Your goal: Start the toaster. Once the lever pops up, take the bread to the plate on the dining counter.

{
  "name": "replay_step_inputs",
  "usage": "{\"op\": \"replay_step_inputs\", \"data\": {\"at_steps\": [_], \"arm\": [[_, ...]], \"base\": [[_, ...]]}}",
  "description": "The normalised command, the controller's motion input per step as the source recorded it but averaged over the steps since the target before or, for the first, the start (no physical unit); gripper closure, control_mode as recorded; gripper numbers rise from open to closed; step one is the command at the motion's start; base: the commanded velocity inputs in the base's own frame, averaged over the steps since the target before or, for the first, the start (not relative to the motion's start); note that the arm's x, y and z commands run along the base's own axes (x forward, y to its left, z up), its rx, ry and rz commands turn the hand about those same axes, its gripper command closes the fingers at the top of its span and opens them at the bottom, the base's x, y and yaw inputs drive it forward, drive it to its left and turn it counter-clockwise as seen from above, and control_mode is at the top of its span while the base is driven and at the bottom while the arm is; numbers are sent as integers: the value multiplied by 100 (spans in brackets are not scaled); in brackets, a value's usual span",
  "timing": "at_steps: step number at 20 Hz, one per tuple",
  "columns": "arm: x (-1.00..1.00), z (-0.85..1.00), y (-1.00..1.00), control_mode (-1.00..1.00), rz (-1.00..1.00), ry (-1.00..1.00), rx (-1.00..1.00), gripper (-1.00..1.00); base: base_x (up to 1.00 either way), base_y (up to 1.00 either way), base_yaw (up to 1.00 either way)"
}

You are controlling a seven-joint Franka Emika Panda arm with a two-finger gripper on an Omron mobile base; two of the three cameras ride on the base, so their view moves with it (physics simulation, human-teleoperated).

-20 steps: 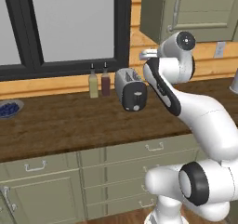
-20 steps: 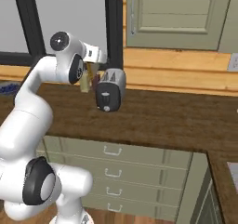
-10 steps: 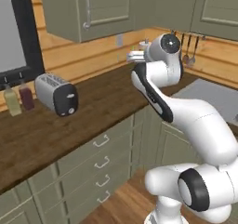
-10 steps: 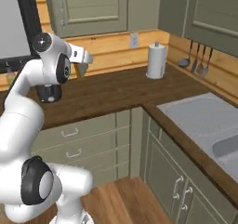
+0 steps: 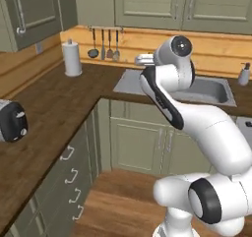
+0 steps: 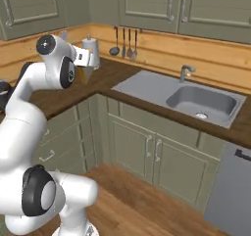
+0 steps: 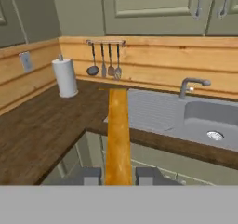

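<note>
My gripper (image 7: 118, 175) is shut on the bread (image 7: 117, 135). The slice is seen edge-on as an orange-brown strip that rises between the two fingertips (image 7: 92, 175). From the right base view the gripper (image 6: 87, 69) is held high beside the arm's upper joint, with the tan bread (image 6: 87, 76) hanging from it over the corner counter. The toaster (image 5: 12, 120) stands at the far left on the wood counter, well to the left of the hand, its black end panel facing the camera. Its lever is small but can be made out. The plate and the dining counter are out of view.
A paper towel roll (image 7: 65, 77) stands in the counter corner, with utensils (image 7: 104, 60) hanging on the wall beside it. A steel sink (image 6: 201, 100) with a faucet (image 6: 185, 72) lies to the right, and a soap bottle (image 5: 243, 74) stands past it. Wood floor lies below.
The whole picture has swung as the base turned right. The toaster slid to the left edge, and the corner and sink came into view. The bread stays in the gripper.
</note>
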Motion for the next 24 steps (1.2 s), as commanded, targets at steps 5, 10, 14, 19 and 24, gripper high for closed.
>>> {"op": "replay_step_inputs", "data": {"at_steps": [5, 10, 14, 19, 24], "arm": [[0, 0, 0, 100, 0, 0, 0, 100], [0, 0, 0, 100, 0, 0, 0, 100], [0, 0, 0, 100, 0, 0, 0, 100], [0, 0, 0, 100, 0, 0, 0, 100], [0, 0, 0, 100, 0, 0, 0, 100]], "base": [[-42, 21, -95], [-30, 12, -100], [-22, 11, -100], [-24, 9, -98], [-20, 0, -87]]}}
